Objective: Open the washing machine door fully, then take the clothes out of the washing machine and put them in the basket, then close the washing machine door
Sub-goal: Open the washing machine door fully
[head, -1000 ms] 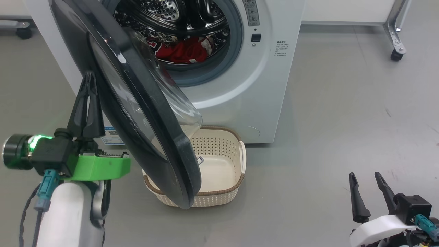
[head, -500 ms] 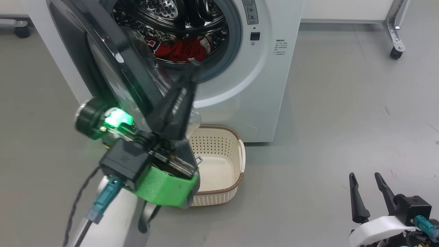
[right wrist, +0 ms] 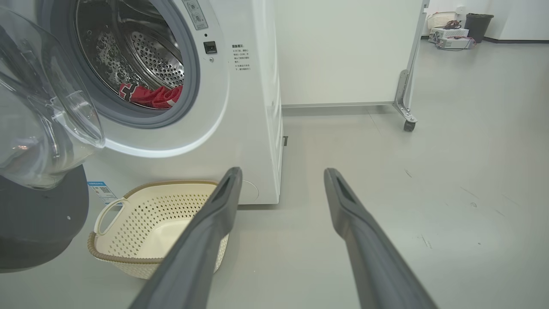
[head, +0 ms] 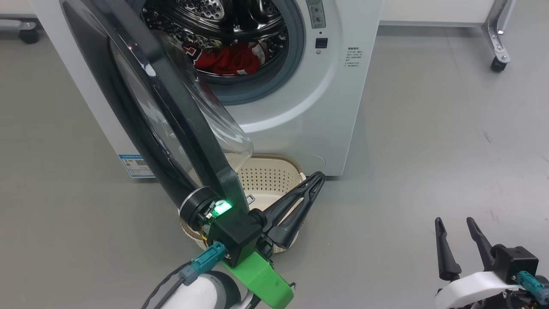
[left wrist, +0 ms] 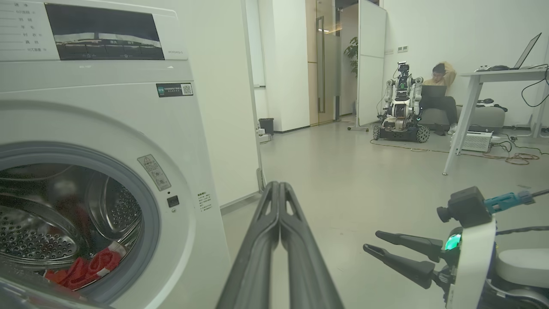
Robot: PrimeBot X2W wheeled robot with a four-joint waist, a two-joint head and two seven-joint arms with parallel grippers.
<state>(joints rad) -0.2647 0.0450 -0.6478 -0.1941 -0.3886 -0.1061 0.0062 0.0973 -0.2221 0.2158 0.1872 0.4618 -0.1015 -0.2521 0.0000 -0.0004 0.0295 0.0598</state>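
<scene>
Washing machine door (head: pixel 182 113): swung out from its hinge on the machine's left side. From my head camera I see it nearly edge-on.
Door axis: the black ring's long line runs from upper left down to lower centre. The clear glass bowl bulges right, toward the drum mouth.
Door lower edge: it hangs over the left part of the basket (head: pixel 268 178) and overlaps my left wrist in the head view. I cannot tell whether they touch.
Washing machine (head: pixel 309 107): white front faces me, round mouth uncovered.
Clothes (head: pixel 227 60): a red heap low in the drum, behind the grey rubber ring.
Basket position: on the floor (head: pixel 429 128), tight against the foot of the machine, below the mouth.
Left gripper (head: pixel 319 176): fingers pressed tight together with nothing between them. It reaches over the basket's right rim, tips pointing up and right at the machine's lower right corner.
Right gripper (head: pixel 453 221): low at my right, jaws spread wide and holding nothing, well apart from the machine.
Room to move: bare grey floor right of the machine, out to a wheeled frame's caster (head: pixel 496 64).
</scene>
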